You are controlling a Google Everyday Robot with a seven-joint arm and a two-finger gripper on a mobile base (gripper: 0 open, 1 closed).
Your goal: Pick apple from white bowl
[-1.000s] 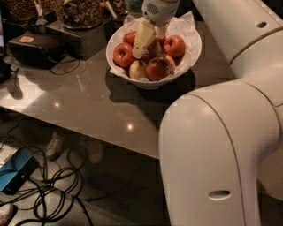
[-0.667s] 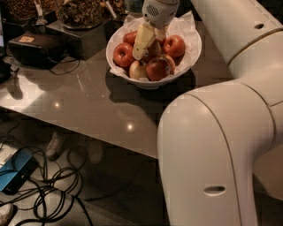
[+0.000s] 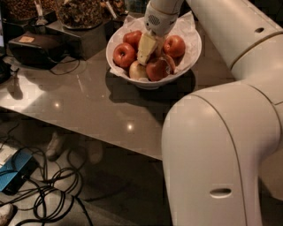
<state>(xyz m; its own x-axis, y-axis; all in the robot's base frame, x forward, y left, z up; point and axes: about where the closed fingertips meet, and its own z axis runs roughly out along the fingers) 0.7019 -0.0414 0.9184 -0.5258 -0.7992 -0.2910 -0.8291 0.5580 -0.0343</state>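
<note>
The white bowl (image 3: 193,52), lined with crinkled white paper, stands on the grey table near its back. It holds several red apples, among them one at the left (image 3: 124,54), one at the right (image 3: 175,45) and one at the front (image 3: 156,70). A pale yellow-green apple (image 3: 137,70) lies at the front left. My gripper (image 3: 154,52) reaches down from above into the middle of the bowl, among the apples. No sticker shows on any apple. The apple under the gripper is mostly hidden.
My large white arm (image 3: 221,145) fills the right half of the view. A dark box (image 3: 35,48) and jars of food (image 3: 79,11) stand at the table's (image 3: 88,110) back left. Cables (image 3: 48,194) and a blue device (image 3: 15,170) lie on the floor below.
The gripper has moved lower into the bowl. The foreground arm link has shifted very slightly right. The apples have not visibly moved.
</note>
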